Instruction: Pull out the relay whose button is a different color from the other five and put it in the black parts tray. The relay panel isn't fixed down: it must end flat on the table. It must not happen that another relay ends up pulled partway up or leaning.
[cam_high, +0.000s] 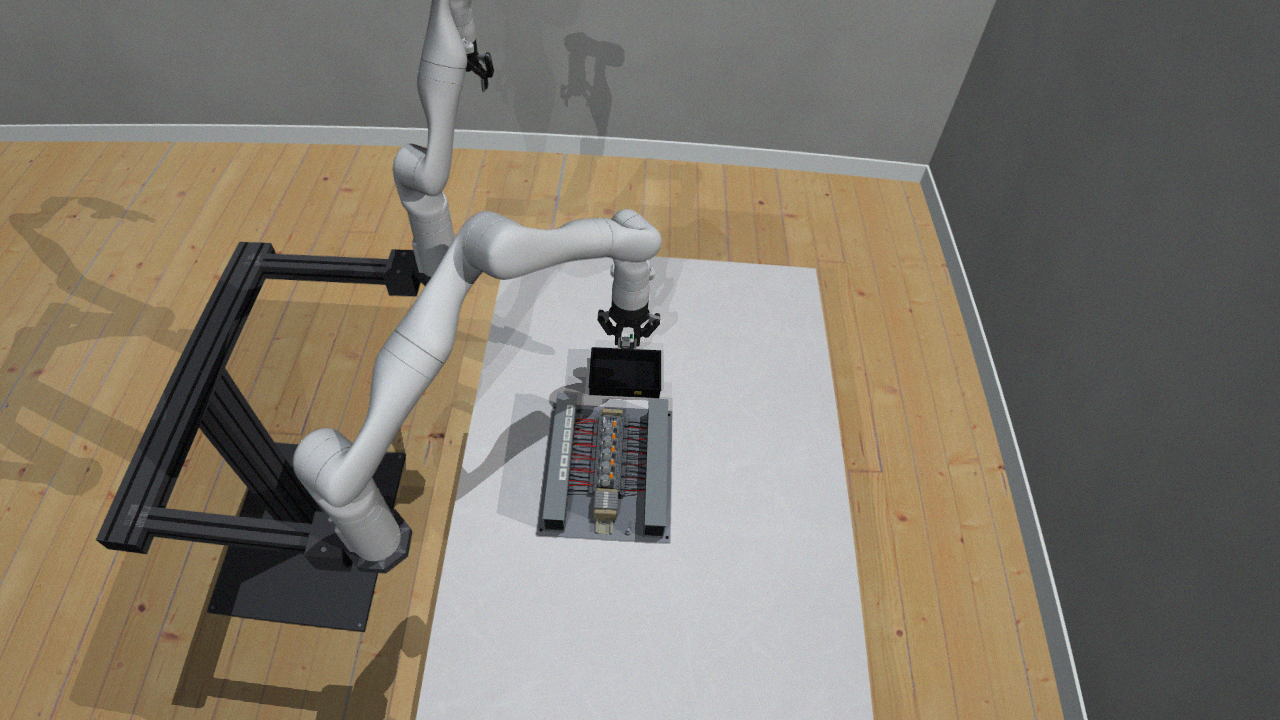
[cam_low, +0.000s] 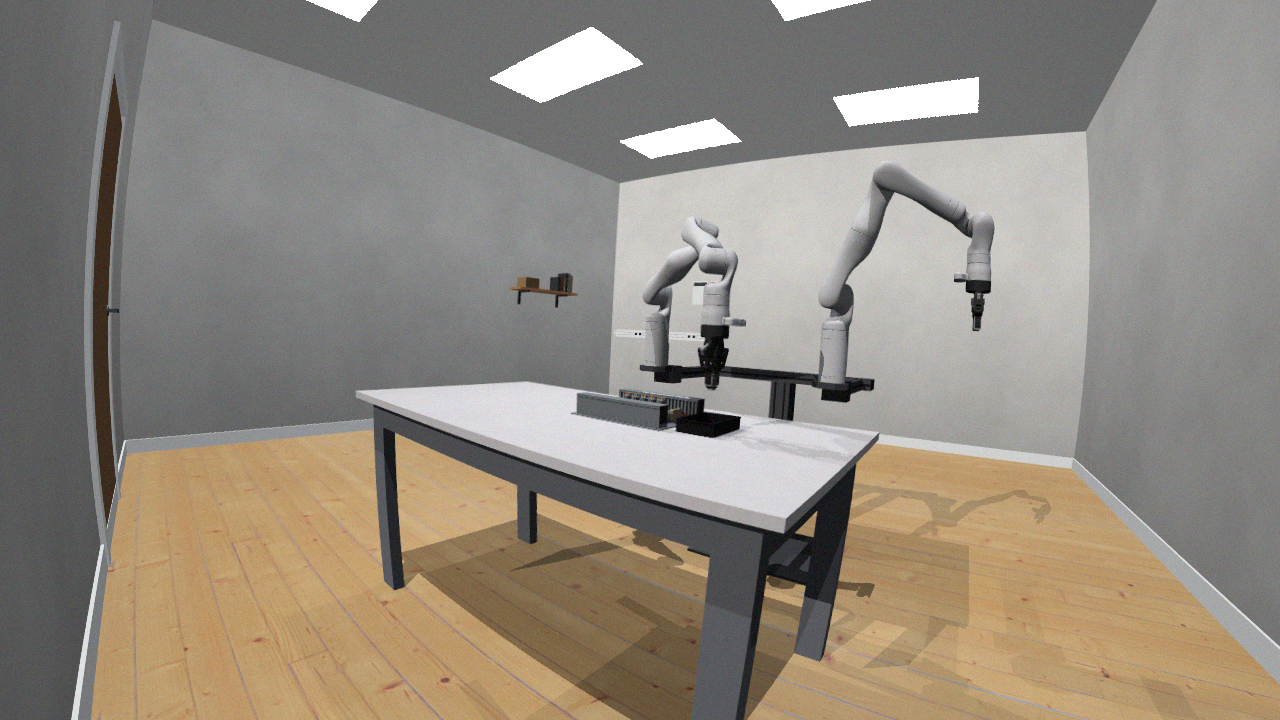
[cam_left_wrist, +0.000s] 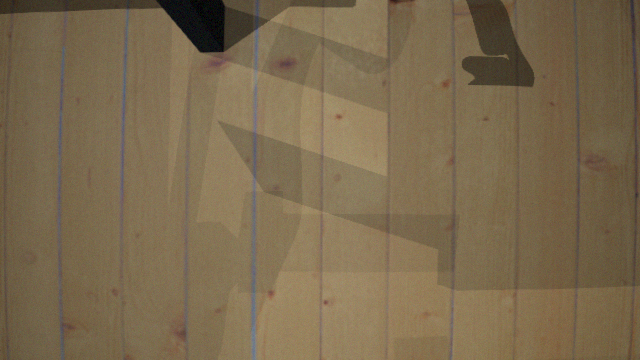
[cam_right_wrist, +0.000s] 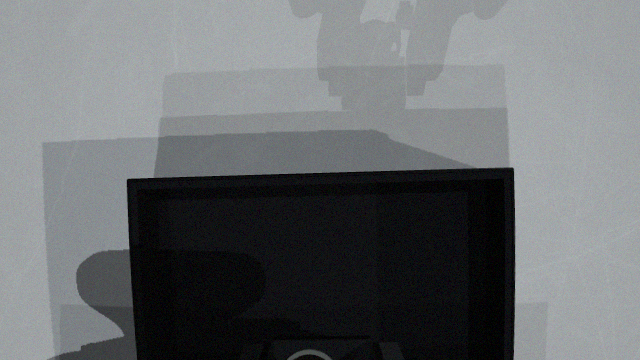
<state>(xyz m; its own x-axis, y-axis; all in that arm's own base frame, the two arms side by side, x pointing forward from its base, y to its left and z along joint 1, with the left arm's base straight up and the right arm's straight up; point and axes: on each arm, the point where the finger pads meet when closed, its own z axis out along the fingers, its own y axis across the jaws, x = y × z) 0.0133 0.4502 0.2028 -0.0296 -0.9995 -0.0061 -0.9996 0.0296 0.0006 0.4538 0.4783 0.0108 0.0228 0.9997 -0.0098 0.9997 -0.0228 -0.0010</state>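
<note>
A black parts tray (cam_high: 617, 392) (cam_low: 707, 428) (cam_right_wrist: 320, 178) stands on the table and looks empty inside. My right gripper (cam_high: 628, 339) (cam_low: 712, 382) is shut on a small grey relay with a green spot and holds it above the tray's far side in the top view. The grey relay panel (cam_high: 577, 530) (cam_low: 620, 409) appears flat beside the tray. Its row of relays (cam_high: 612, 452) shows several orange buttons. None of them looks visibly raised or leaning at this size. My left gripper (cam_high: 484, 77) (cam_low: 976, 323) is open and empty, high up beside the table.
Two grey wiring ducts (cam_high: 657, 465) (cam_high: 556, 465) stand along the panel's sides, with red and black wires between them and the relays. The white table (cam_high: 751, 555) (cam_low: 501, 429) extends around panel and tray. The left wrist view shows wooden floor (cam_left_wrist: 350, 320) and shadows.
</note>
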